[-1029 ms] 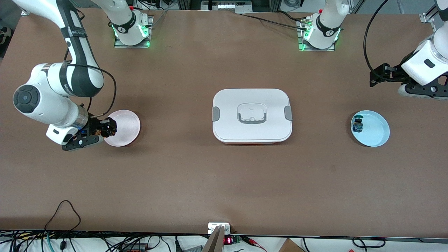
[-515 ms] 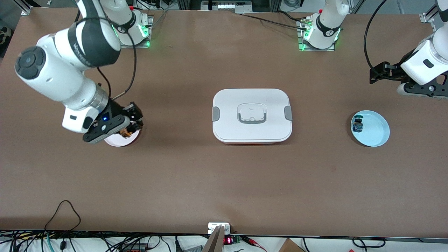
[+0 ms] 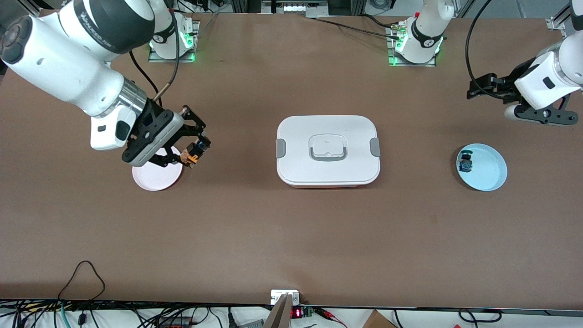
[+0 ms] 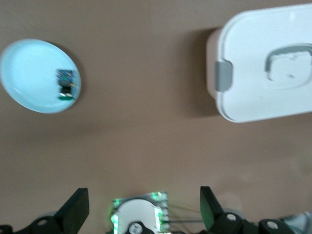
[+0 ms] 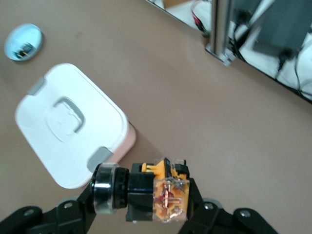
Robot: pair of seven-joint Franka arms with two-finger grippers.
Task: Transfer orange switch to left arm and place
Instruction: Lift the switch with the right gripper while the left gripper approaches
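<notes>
The right gripper hangs over the surface between the pink plate and the box, jaws clamped on the orange switch. The left gripper hovers toward the left arm's end from the box, jaws spread wide, above the blue plate carrying a blue switch.

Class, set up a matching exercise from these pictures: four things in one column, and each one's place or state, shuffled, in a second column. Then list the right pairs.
1. orange switch
2. blue switch
3. box
4. left gripper

A. lid on, mid-table
B. open, holds nothing
C. lying on the blue plate
D. gripped in the right gripper, in the air beside the pink plate

Pairs: 1-D, 2-C, 3-A, 4-B
</notes>
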